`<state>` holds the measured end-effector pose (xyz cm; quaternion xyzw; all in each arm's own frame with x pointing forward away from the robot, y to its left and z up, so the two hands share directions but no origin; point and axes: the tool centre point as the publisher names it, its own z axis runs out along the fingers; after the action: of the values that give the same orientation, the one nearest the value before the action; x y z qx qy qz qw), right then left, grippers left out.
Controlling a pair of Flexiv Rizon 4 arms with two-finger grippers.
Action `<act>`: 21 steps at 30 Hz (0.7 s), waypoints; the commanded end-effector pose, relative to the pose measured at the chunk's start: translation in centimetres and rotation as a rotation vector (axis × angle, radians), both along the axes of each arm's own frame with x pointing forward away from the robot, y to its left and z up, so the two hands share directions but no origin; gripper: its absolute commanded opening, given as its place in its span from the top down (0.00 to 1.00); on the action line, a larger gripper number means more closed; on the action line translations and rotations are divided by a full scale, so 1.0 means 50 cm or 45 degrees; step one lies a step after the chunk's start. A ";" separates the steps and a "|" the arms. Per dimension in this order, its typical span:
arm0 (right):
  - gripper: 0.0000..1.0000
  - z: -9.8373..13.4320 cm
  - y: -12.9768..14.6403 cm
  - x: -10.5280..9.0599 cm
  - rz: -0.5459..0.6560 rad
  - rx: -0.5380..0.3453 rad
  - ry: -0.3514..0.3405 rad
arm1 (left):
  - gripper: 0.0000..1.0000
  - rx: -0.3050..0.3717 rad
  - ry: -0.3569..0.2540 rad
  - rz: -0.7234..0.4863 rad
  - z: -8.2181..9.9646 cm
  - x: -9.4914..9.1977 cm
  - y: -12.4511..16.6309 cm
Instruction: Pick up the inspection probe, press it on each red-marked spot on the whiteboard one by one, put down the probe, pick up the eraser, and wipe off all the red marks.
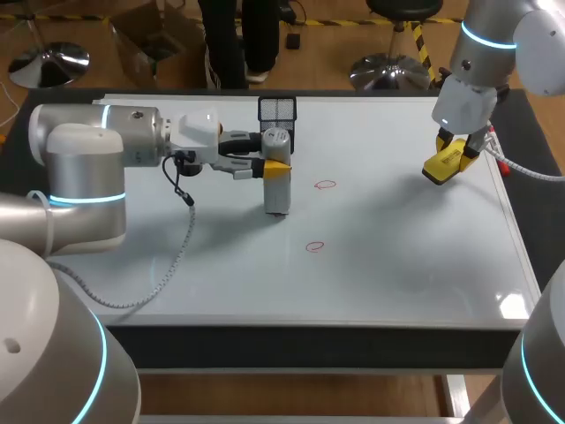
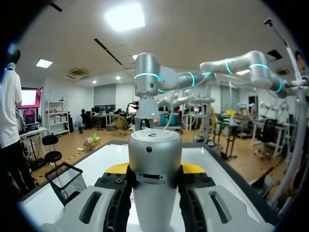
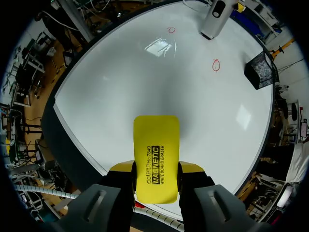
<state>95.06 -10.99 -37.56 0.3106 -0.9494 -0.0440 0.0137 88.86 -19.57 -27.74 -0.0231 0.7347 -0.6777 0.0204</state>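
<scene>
The silver cylindrical probe (image 1: 277, 172) stands upright on the whiteboard (image 1: 371, 265), and my left gripper (image 1: 275, 166) is shut on its upper part; in the left wrist view the probe (image 2: 154, 179) fills the space between the yellow tips. Two red circles are drawn on the board, one (image 1: 326, 185) just right of the probe and one (image 1: 315, 246) nearer the front. My right gripper (image 1: 448, 159) hangs above the board's far right with the yellow eraser (image 1: 440, 165) clamped between its fingers. In the right wrist view the eraser (image 3: 155, 157) sticks out ahead, with both red circles (image 3: 216, 65) (image 3: 171, 30) beyond.
A black wire mesh basket (image 1: 277, 111) stands at the board's back edge behind the probe. A grey cable (image 1: 181, 238) trails from my left arm across the board's left side. A red-and-white marker (image 1: 497, 157) lies near the right edge.
</scene>
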 end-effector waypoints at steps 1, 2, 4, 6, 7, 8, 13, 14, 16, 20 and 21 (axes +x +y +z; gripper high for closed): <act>1.00 0.001 -0.001 0.000 0.002 -0.005 0.000 | 1.00 0.003 0.002 0.002 -0.004 0.002 -0.001; 1.00 0.001 -0.001 0.000 0.002 -0.005 0.000 | 1.00 0.005 0.002 0.003 -0.005 0.002 -0.001; 1.00 0.001 -0.001 0.000 0.002 -0.005 0.000 | 1.00 0.011 0.003 0.004 -0.007 0.002 -0.001; 1.00 0.001 -0.001 0.000 0.002 -0.005 0.000 | 1.00 0.029 -0.005 0.004 -0.009 0.000 -0.003; 1.00 0.001 -0.001 0.000 0.002 -0.005 0.000 | 1.00 0.029 -0.004 0.003 -0.009 -0.001 -0.004; 1.00 0.001 -0.001 0.000 0.002 -0.005 0.000 | 1.00 0.028 -0.003 0.002 -0.009 -0.001 -0.005; 1.00 0.001 -0.001 0.000 0.002 -0.005 0.000 | 1.00 0.030 -0.001 -0.001 -0.014 0.000 -0.010; 1.00 0.001 -0.001 0.000 0.002 -0.005 0.000 | 1.00 0.031 0.001 -0.001 -0.015 0.000 -0.010; 1.00 0.001 -0.001 0.000 0.002 -0.005 0.000 | 1.00 0.032 0.002 -0.001 -0.015 0.000 -0.010; 1.00 0.001 -0.001 0.000 0.002 -0.005 0.000 | 1.00 0.033 0.002 0.001 -0.014 -0.001 -0.010; 1.00 0.001 -0.001 0.000 0.002 -0.005 0.000 | 1.00 0.033 0.002 0.001 -0.014 -0.002 -0.010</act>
<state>95.06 -10.99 -37.57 0.3106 -0.9494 -0.0440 0.0136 88.83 -20.02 -28.36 -0.0228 0.7434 -0.6682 0.0197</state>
